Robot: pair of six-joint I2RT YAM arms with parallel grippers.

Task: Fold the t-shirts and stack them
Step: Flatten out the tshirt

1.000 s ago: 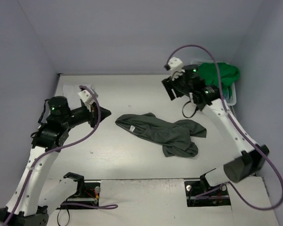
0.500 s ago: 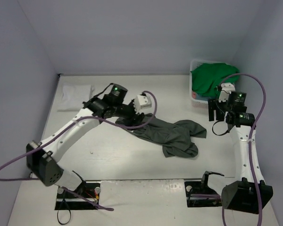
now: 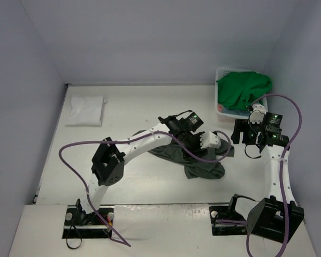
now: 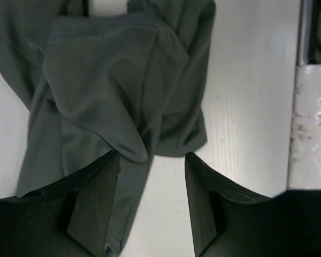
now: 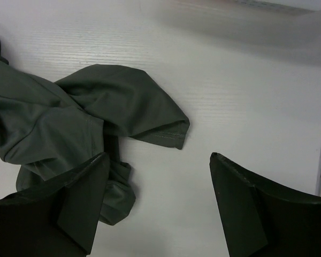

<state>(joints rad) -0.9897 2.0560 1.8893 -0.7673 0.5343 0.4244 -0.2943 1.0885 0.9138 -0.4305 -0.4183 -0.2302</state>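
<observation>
A dark grey t-shirt (image 3: 199, 159) lies crumpled at mid-table. My left gripper (image 3: 216, 145) hangs over its right part, open and empty. In the left wrist view the left gripper (image 4: 151, 158) is above the grey shirt (image 4: 107, 80) at its edge, not touching. My right gripper (image 3: 237, 134) is open and empty just right of the shirt. In the right wrist view the right gripper (image 5: 159, 156) is over bare table beside a grey sleeve (image 5: 134, 112). A bright green shirt (image 3: 243, 88) fills the basket. A folded white shirt (image 3: 85, 111) lies far left. A bit of blue-grey cloth shows under the green shirt.
The white laundry basket (image 3: 220, 110) stands at the back right corner against the wall. The left arm (image 3: 144, 140) reaches across the middle of the table. Purple cables loop around both arms. Walls close the left, back and right sides.
My left arm swung from the far left across the table to above the grey shirt's right part. My right arm drew back from the table's back middle to beside the basket.
</observation>
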